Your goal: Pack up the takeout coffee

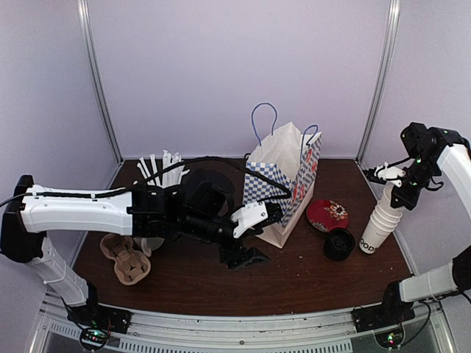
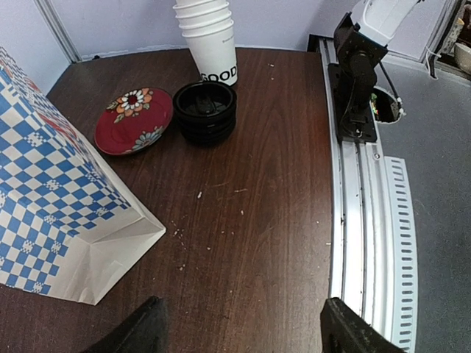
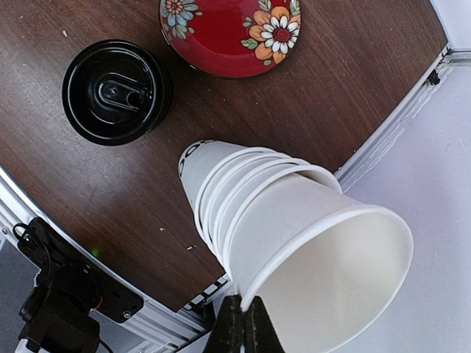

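The stack of white paper cups [image 1: 379, 220] stands at the right edge of the top view, on the dark wooden surface [image 1: 191, 283], its base cup bearing black lettering that reads "GOOD" in the left wrist view. The right tool [image 3: 243, 327] is closed on the near rim of the top cup [image 3: 331, 272], one finger inside and one outside the paper wall. That cup is nested in the ones below it, and from above the stack leans slightly toward the right of the frame.

Just left of the stack's base sits a short pile of black lids [image 1: 339, 243], and beyond them, toward the upper left, a red dish [image 1: 327, 215] painted with flowers. The lids and the dish lie close together; whether they touch I cannot tell.

The left tool [image 2: 243, 334] hangs well above the middle of the surface with its fingers spread wide and nothing between them, in the top view just beside the bottom corner of a blue-checked paper bag [image 1: 283, 184] that stands upright in the centre. At the left of the top view lie a cardboard cup carrier [image 1: 126, 257] and, behind it, a bunch of white straws [image 1: 162, 169].
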You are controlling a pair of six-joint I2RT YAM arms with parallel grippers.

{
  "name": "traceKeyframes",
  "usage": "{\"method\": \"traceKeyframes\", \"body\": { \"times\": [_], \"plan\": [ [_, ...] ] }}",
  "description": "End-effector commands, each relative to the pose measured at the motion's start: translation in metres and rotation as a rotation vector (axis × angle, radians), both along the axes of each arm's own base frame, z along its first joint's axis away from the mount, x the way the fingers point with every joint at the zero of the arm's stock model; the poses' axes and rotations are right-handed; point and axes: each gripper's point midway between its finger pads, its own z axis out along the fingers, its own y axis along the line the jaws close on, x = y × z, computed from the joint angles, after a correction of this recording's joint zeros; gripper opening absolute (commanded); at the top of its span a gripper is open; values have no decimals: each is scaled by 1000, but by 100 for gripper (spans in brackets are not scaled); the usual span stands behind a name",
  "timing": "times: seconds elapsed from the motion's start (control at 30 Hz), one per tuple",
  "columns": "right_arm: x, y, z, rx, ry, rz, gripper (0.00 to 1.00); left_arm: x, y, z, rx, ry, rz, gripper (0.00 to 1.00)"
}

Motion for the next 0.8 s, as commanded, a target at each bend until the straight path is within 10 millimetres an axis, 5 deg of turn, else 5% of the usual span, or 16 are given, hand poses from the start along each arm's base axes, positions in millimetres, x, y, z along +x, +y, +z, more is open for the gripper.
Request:
{"method": "traceKeyframes", "body": {
  "times": [0.0, 0.4, 0.77],
  "plan": [
    [-9, 14, 10, 72, 9, 11, 0, 1, -4, 1, -23, -6, 9, 74],
    [-20, 18, 22, 83, 8, -7, 0, 5, -5, 1, -16, -19, 27, 74],
    [-31, 21, 86, 49, -73, -3, 0, 8, 5, 24, 17, -39, 43, 74]
  ]
}}
